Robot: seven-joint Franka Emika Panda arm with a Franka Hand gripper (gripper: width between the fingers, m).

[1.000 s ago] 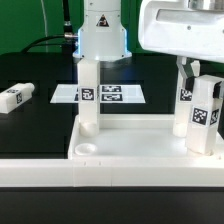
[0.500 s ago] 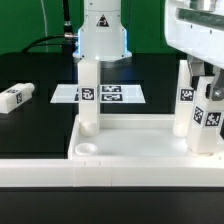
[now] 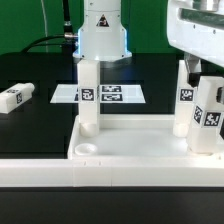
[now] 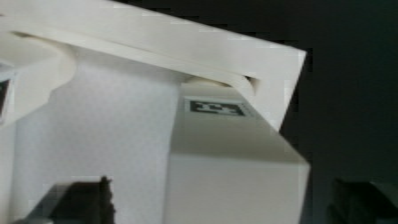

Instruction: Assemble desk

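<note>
A robotics lab bench.
A white arm base point(image 3: 100, 35) stands at the back of a black table point(image 3: 35, 130), with dark cables point(image 3: 48, 41) running beside it and a plain green backdrop point(image 3: 25, 20) behind. A marker board point(image 3: 112, 94) of printed tags lies flat on the table. The white plastic parts carry the same kind of black-and-white tags, as on the loose leg point(image 3: 15, 97) at the exterior view's left. A low white wall point(image 3: 60, 175) runs along the front edge.
</note>
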